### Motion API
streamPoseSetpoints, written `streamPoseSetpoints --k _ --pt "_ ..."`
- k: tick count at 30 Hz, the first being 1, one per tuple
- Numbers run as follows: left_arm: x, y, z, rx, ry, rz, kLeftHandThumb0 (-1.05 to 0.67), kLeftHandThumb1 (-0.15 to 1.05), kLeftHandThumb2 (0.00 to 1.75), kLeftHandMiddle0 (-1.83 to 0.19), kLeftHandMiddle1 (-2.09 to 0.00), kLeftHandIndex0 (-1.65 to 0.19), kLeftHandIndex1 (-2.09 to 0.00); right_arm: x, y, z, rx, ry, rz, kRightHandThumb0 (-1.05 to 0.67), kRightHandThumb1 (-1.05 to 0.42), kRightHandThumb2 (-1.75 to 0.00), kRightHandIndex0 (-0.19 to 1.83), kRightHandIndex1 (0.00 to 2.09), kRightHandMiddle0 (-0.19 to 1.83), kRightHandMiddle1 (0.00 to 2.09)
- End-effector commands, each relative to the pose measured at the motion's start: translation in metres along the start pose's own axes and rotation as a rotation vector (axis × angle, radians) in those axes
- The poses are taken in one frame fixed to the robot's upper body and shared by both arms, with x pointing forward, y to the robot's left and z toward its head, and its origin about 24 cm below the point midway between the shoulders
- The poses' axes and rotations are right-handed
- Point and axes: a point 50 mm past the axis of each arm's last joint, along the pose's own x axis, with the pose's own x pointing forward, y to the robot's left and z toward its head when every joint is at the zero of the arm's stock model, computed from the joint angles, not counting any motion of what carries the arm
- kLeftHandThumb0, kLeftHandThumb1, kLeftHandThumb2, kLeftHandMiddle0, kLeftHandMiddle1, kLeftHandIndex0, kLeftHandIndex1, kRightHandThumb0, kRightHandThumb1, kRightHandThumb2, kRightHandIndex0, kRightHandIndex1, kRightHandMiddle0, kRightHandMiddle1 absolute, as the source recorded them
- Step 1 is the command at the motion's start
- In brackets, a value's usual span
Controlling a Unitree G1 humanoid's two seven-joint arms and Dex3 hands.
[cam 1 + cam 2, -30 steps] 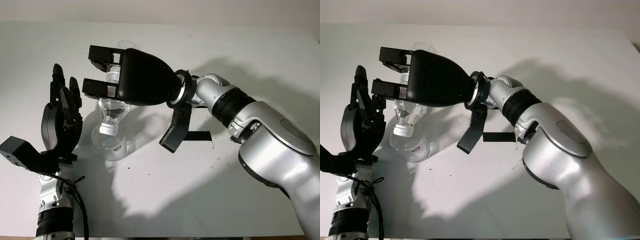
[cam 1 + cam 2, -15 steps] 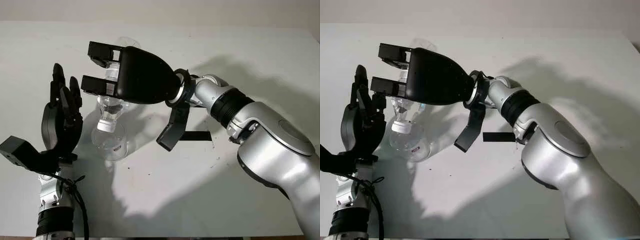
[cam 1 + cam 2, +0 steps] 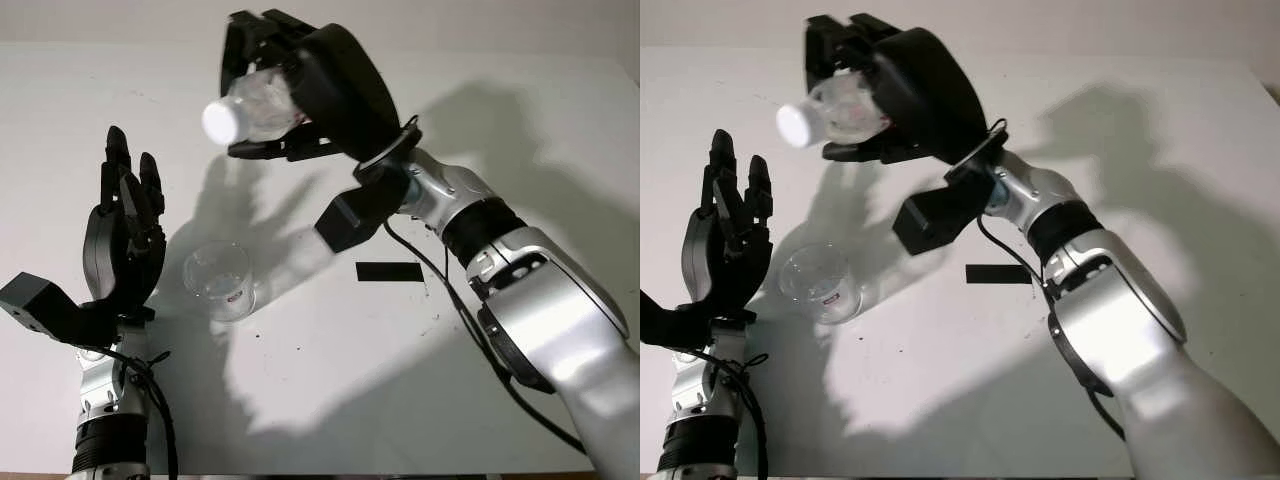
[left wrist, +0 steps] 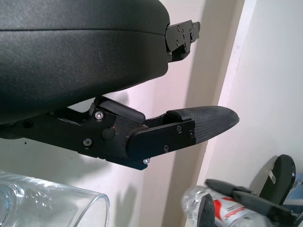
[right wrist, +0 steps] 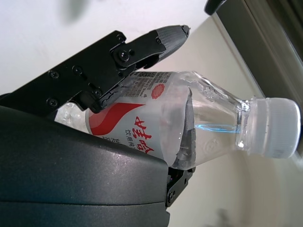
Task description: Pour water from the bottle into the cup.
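The right hand was high above the table, fingers wrapped round the bottle, which lay roughly level with its white cap pointing toward the robot's left. The cup stood upright on the white table, well below the bottle and a little nearer the robot. The left hand was held up just beside the cup, open, holding nothing, not touching the glass so far as could be told.

The big risk, by my reading: the cap looked to be on. Tip the bottle with that in place and nothing comes out. If the cap were in fact loose, a pour from that height could miss the cup's mouth and splash the table. The grip was also a worry; the fingers sat on the bottle's soft, clear body, and a squeeze could buckle it or let it slide when tilted. A swing of the left hand could knock the cup over.

The right wrist view gave what the head views could not: the red-and-white label, a dent in the plastic, the cap's ridges. The left wrist view caught the cup's rim close up, plus the bottle gripped further off. The left wrist view also showed the bottle's height over the cup.
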Motion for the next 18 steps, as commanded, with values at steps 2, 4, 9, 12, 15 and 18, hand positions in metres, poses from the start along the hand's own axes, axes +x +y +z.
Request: streamPoseSetpoints --k 2,4,9,12,15,18 --pt "-0.013 0.004 -0.011 -0.012 0.047 0.023 -0.74 1.05 0.62 0.19 0.00 0.19 0.00 -0.014 -0.006 -0.012 0.142 0.093 -0.014 -0.34 -1.05 -0.36 1.17 2.09 0.88 2.09" --pt "-0.014 0.004 -0.011 -0.013 0.049 0.022 -0.74 1.05 0.62 0.19 0.00 0.19 0.00 -0.023 -0.011 -0.021 0.214 0.152 -0.017 -0.36 -1.05 -0.36 1.16 2.09 0.86 2.09" --pt "-0.014 0.003 -0.011 -0.012 0.056 0.024 -0.75 1.05 0.61 0.19 0.00 0.19 0.00 -0.046 -0.026 -0.031 0.386 0.256 -0.002 -0.37 -1.05 -0.31 1.14 2.09 0.89 2.09" --pt "-0.015 0.002 -0.011 -0.016 0.056 0.020 -0.75 1.05 0.61 0.19 0.00 0.19 0.00 -0.061 -0.034 -0.031 0.462 0.310 0.010 -0.38 -1.05 -0.29 1.08 2.09 0.81 2.09" --pt "-0.017 0.002 -0.011 -0.019 0.056 0.022 -0.75 1.05 0.60 0.19 0.00 0.19 0.00 -0.079 -0.035 -0.027 0.561 0.353 -0.002 -0.35 -1.05 -0.33 1.12 2.09 0.80 2.09" --pt "-0.017 0.002 -0.011 -0.024 0.058 0.023 -0.74 1.05 0.61 0.19 0.00 0.19 0.00 -0.096 -0.036 -0.023 0.625 0.383 -0.016 -0.34 -1.05 -0.39 1.14 2.09 0.82 2.09"
